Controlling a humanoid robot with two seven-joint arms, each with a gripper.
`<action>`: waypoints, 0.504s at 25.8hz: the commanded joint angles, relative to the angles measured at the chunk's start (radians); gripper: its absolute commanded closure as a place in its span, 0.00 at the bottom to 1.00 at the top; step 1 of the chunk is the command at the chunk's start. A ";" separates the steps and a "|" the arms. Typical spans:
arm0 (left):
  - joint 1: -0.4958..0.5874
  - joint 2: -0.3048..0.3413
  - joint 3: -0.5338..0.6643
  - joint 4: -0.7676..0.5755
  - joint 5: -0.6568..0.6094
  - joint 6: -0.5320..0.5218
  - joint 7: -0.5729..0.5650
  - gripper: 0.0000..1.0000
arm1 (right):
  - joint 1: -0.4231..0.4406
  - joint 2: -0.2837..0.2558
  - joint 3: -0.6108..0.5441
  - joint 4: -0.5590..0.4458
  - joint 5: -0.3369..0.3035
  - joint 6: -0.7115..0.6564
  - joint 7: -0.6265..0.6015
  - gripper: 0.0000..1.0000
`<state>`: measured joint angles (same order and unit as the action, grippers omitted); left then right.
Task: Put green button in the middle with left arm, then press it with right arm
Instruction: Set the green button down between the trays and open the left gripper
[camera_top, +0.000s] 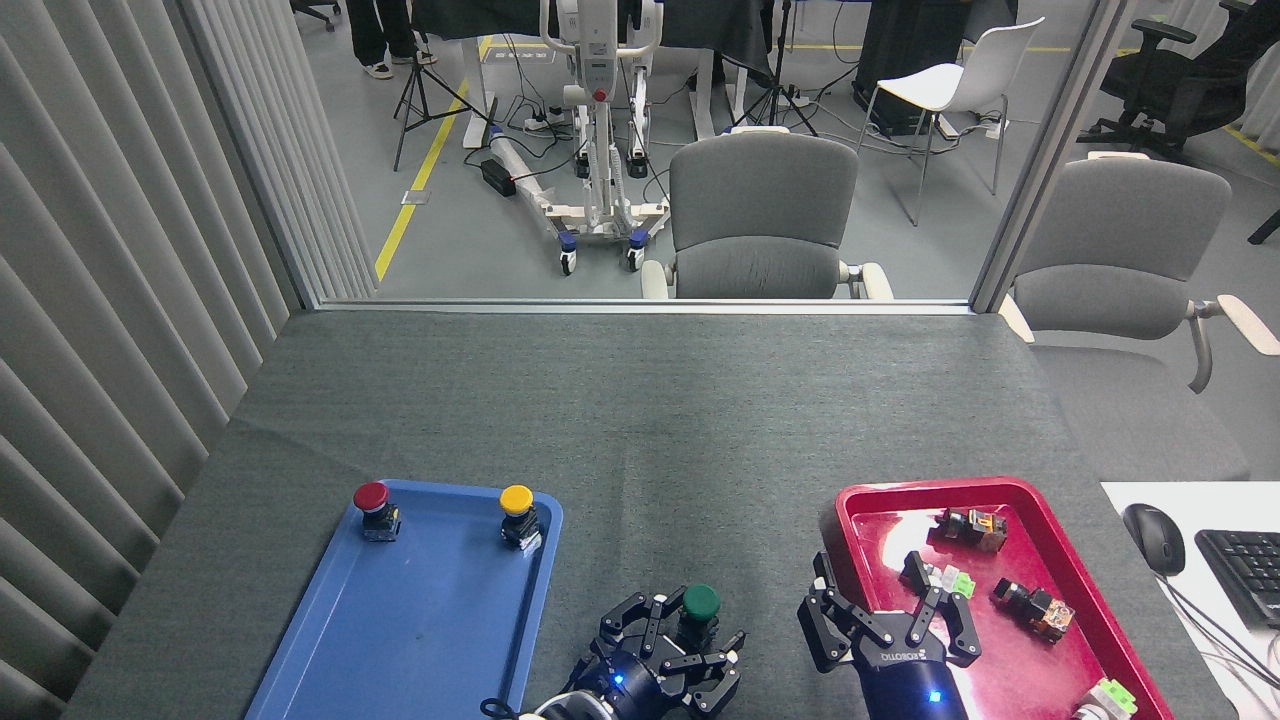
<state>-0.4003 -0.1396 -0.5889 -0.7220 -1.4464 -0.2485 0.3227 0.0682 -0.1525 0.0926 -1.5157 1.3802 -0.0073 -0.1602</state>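
Lying wide and bare across the far half of the surface (640, 400), with a free strip of grey cloth running down between the blue tray (400, 640) and the red tray (1090, 640). Standing upright in that strip near the front edge, the green button (700, 603), closer to the blue tray's corner than to the red one. Reaching in at the bottom edge, the left claw (678, 662) with fingers spread around the button's body; appearing slightly apart from it, though contact hard to judge from this angle. Hovering at the red tray's near-left rim, the right claw (880, 620), fingers splayed wide, holding nothing. Sitting on the blue tray's far end: two buttons, one red button (372, 497), one yellow button (517, 499). Lying in the red tray: four blocky switches (1030, 605), one half cut off by the frame's bottom.
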 joint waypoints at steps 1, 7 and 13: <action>0.000 0.002 0.000 -0.020 0.001 -0.003 0.004 0.01 | -0.001 0.011 0.019 0.000 0.002 -0.002 -0.002 0.01; 0.081 0.048 0.069 -0.217 0.066 0.000 -0.004 0.01 | -0.004 0.036 0.064 0.011 0.048 -0.003 -0.002 0.01; 0.298 0.229 0.248 -0.528 0.149 0.051 -0.005 0.01 | -0.013 0.065 0.124 0.032 0.068 0.001 -0.002 0.10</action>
<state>-0.2117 0.0123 -0.4394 -1.1016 -1.3291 -0.2246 0.3176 0.0586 -0.1031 0.1915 -1.4936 1.4369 -0.0100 -0.1627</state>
